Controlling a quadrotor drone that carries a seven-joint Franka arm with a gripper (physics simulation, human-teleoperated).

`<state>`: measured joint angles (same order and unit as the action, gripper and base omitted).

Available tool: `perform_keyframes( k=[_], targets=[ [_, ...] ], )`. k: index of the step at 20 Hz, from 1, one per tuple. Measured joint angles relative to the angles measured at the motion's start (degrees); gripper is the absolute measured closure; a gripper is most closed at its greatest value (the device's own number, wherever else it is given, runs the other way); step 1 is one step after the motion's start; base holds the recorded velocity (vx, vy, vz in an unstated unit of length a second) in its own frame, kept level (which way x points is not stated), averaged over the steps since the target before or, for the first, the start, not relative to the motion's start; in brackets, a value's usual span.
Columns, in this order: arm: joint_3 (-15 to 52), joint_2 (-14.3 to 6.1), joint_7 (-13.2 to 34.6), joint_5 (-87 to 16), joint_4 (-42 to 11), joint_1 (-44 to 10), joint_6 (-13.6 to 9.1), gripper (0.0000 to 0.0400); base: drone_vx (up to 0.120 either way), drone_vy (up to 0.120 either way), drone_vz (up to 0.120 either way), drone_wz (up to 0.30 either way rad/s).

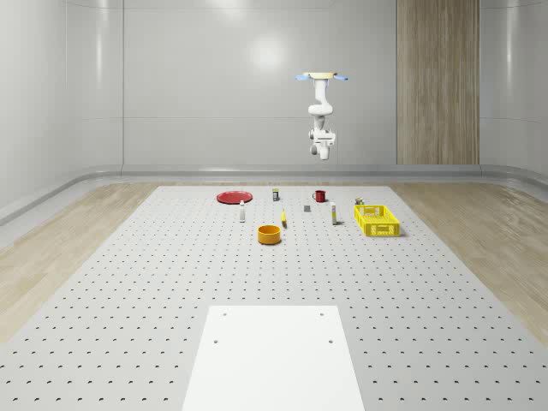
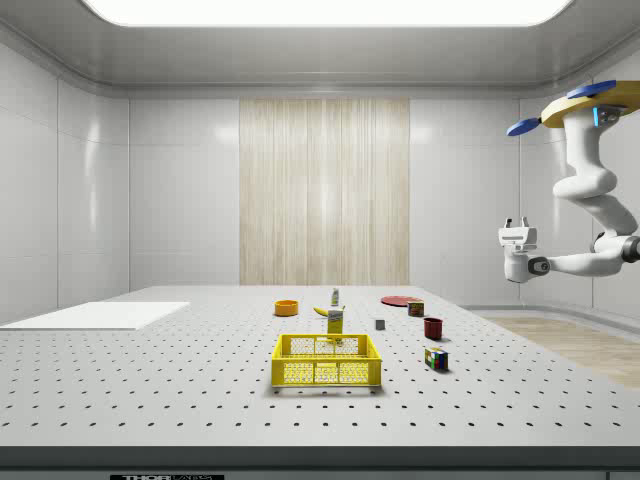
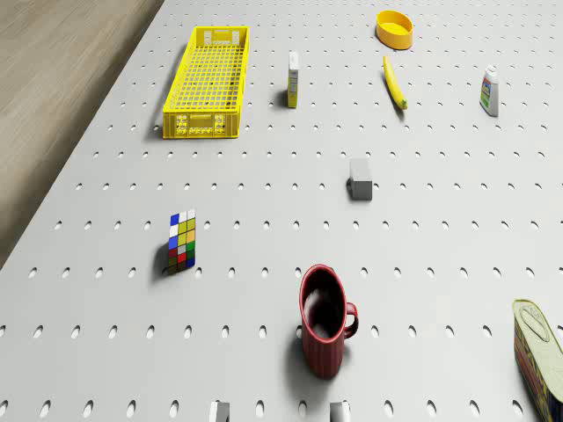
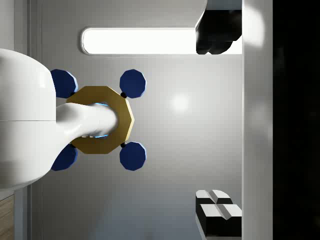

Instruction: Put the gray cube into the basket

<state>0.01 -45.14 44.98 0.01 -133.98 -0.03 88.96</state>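
The gray cube [image 1: 306,208] [image 2: 380,324] [image 3: 359,178] rests on the perforated table, in the middle of the group of objects. The yellow mesh basket [image 1: 378,220] [image 2: 327,360] [image 3: 208,81] stands at the whole-scene view's right of the cube, with nothing seen inside it. The drone [image 1: 321,77] [image 2: 590,105] hovers high over the table's far side, near the red mug [image 1: 319,196] [image 3: 324,321]. Its white arm [image 1: 320,128] hangs below it. The gripper [image 2: 516,223] [image 4: 217,120] points up at the ceiling, open and holding nothing, far above the cube.
Around the cube lie a red plate [image 1: 233,197], an orange bowl [image 1: 270,234], a banana [image 3: 394,82], a small bottle [image 3: 490,90], a slim box [image 3: 293,79], a colour-puzzle cube [image 3: 182,239] and a tin [image 3: 541,352]. A white pad [image 1: 272,360] covers the near table edge.
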Motion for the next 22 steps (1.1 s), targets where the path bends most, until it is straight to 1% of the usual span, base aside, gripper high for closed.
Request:
perform_keyframes(
  k=[3,7,10,11,16,22],
  targets=[
    [0.04,0.43,-0.05,0.03,3.62,-0.09,-3.05,0.0,0.0,0.0,0.0,0.0],
    [0.09,1.86,-0.1,0.07,8.55,-0.18,-6.37,0.0,0.0,-0.01,0.0,0.0],
    [0.13,3.06,-0.12,0.09,11.83,-0.23,-8.32,0.0,0.013,-0.12,0.0,0.0],
    [0.14,3.4,-0.12,0.09,12.73,-0.24,-8.83,0.0,0.12,-0.12,0.0,0.0],
    [0.17,4.5,-0.15,0.11,15.63,-0.3,-10.41,0.0,0.12,-0.12,0.0,0.0],
    [0.21,4.88,-0.17,0.13,16.78,-0.36,-10.92,0.0,0.12,-0.12,0.0,0.0]
  ],
)
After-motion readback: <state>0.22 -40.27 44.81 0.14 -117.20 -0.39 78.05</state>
